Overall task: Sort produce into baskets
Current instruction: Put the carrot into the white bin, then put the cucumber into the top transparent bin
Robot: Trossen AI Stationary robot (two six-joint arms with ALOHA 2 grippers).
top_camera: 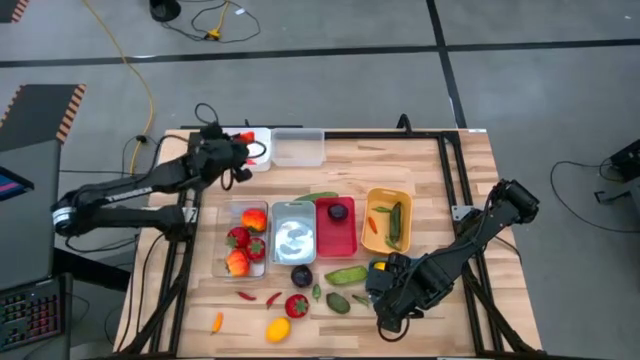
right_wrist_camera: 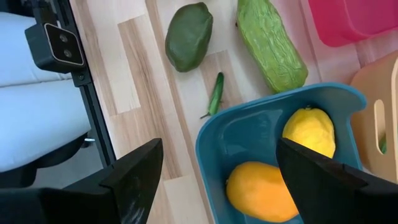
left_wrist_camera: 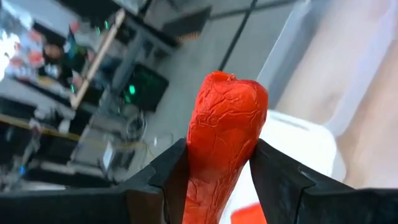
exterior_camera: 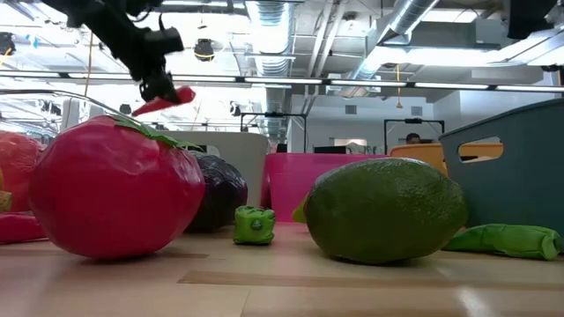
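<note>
My left gripper (top_camera: 238, 160) is at the table's far left, beside the white basket (top_camera: 258, 150), shut on a thick red pepper (left_wrist_camera: 225, 118) that it carries high above the table (exterior_camera: 167, 99). My right gripper (right_wrist_camera: 221, 165) hangs open over the teal basket (right_wrist_camera: 261, 124), touching nothing. A yellow lemon (right_wrist_camera: 309, 129) and an orange fruit (right_wrist_camera: 261, 190) lie in that basket. Loose produce lies on the near table: a red tomato (top_camera: 297, 305), a purple plum (top_camera: 301, 276), a lemon (top_camera: 278, 328) and green pieces (top_camera: 346, 273). My left gripper pinches the red pepper between its two fingers (left_wrist_camera: 171, 171), one on each long side of its narrower part (left_wrist_camera: 211, 168). The thicker end (left_wrist_camera: 229, 93) sticks out beyond the fingertips. The pepper is lifted clear of table and baskets.
A clear basket (top_camera: 298, 147) stands next to the white one at the far edge. In the middle stand a clear basket with red fruit (top_camera: 247, 238), a silver one (top_camera: 293, 232), a red one (top_camera: 336, 226) and a yellow-orange one (top_camera: 386, 218). Two small chilies (top_camera: 258, 297) lie near the front.
</note>
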